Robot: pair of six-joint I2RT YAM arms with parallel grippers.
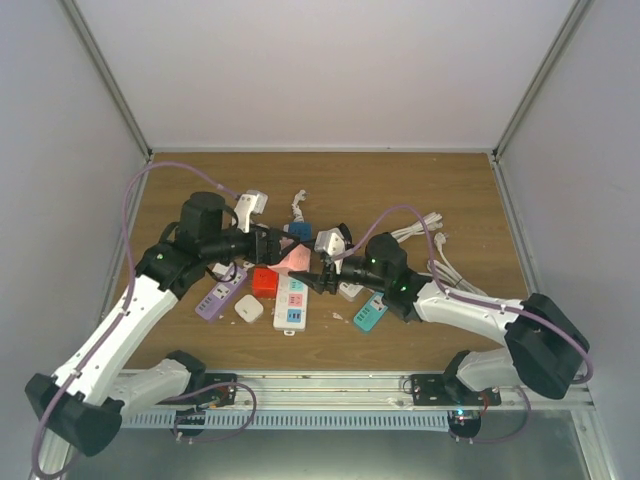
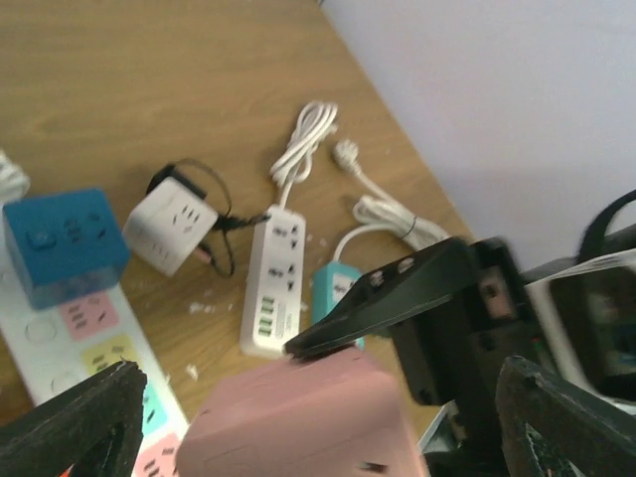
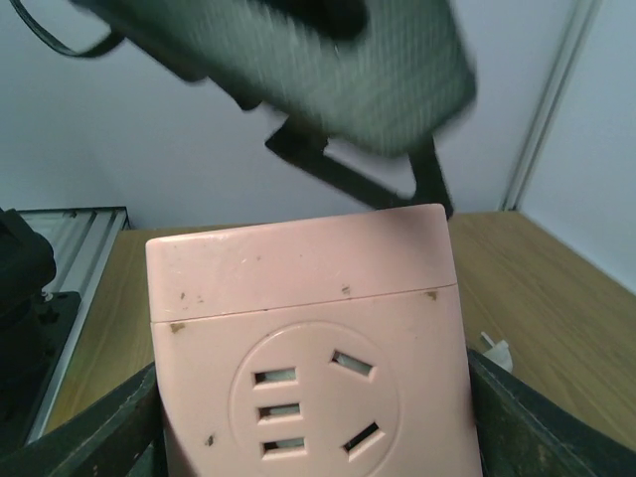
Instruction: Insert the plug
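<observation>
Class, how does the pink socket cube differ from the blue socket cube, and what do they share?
Colour: the pink socket cube is pale pink, the blue socket cube deep blue. State: the pink one is gripped by the right pincer; the blue one lies ungripped. Both are boxy sockets.

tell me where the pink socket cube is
The pink socket cube is mid-table in the top view, held in the right pincer, just beyond the white power strip and right of the red cube.

Wore white shells on the long links of the left arm (image 1: 110,335) and right arm (image 1: 470,310), black housings at joints and bases. Bore a lilac cable (image 1: 126,210) along each. Ended in black tapered end effector fingers (image 2: 70,427).
</observation>
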